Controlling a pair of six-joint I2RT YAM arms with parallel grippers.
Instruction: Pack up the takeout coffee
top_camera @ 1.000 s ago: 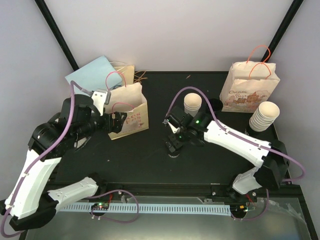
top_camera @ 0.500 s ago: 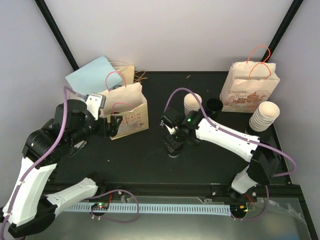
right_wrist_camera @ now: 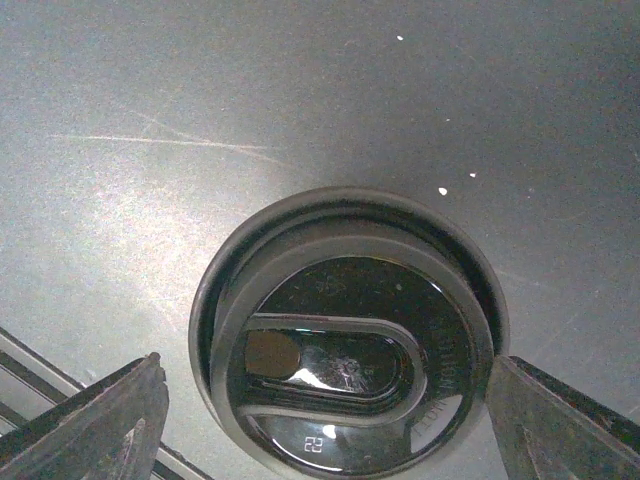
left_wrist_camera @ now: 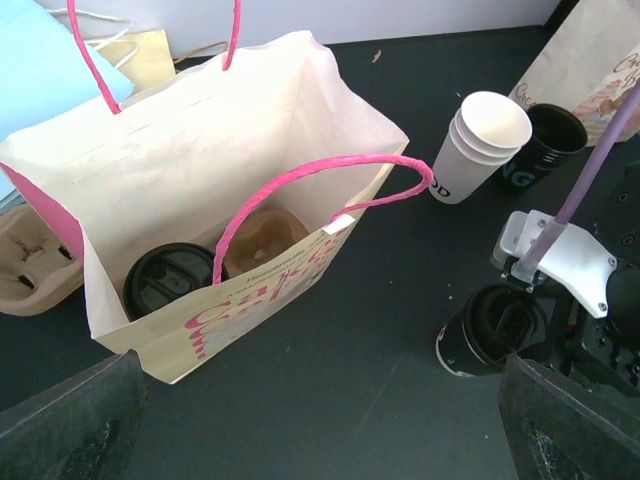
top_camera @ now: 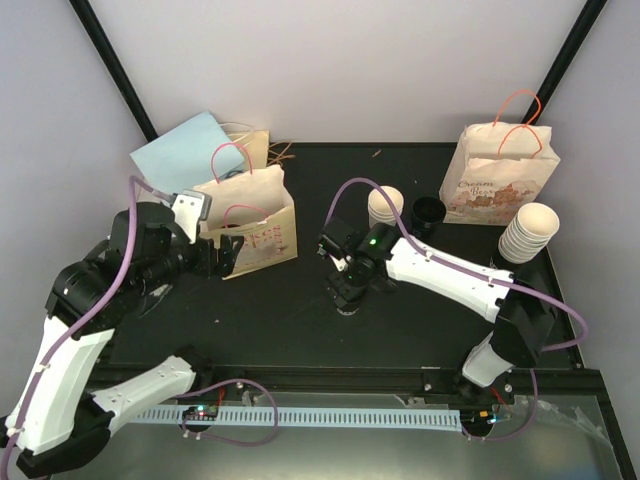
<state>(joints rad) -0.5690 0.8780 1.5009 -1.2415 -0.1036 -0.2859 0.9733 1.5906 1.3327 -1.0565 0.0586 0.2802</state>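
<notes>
Cup: lidded coffee cup (right_wrist_camera: 345,345) stands on the counter (top_camera: 290,325) near its middle, well right of the bag (left_wrist_camera: 200,150).
Cup vs right jaws: directly under them; in the right wrist view one finger shows at each lower corner, with the lid centred between them and touching neither.
Right jaws: spread apart, wider than the lid, holding nothing.
Cup axis: upright, long axis vertical, lid facing straight up at the wrist camera.
Lid: the oval recess runs parallel to the line between the fingers, with the sip slot at its left end in that view.
Left jaws: apart and empty, just in front of the bag's near face, well apart from the cup.
Bag: open at the top, pink handles up; inside it a second lidded cup (left_wrist_camera: 168,282) stands upright beside a brown holder slot (left_wrist_camera: 265,240).
Nearby: a stack of white cups (left_wrist_camera: 480,140) and a black cup (left_wrist_camera: 545,140) stand behind the coffee cup.
</notes>
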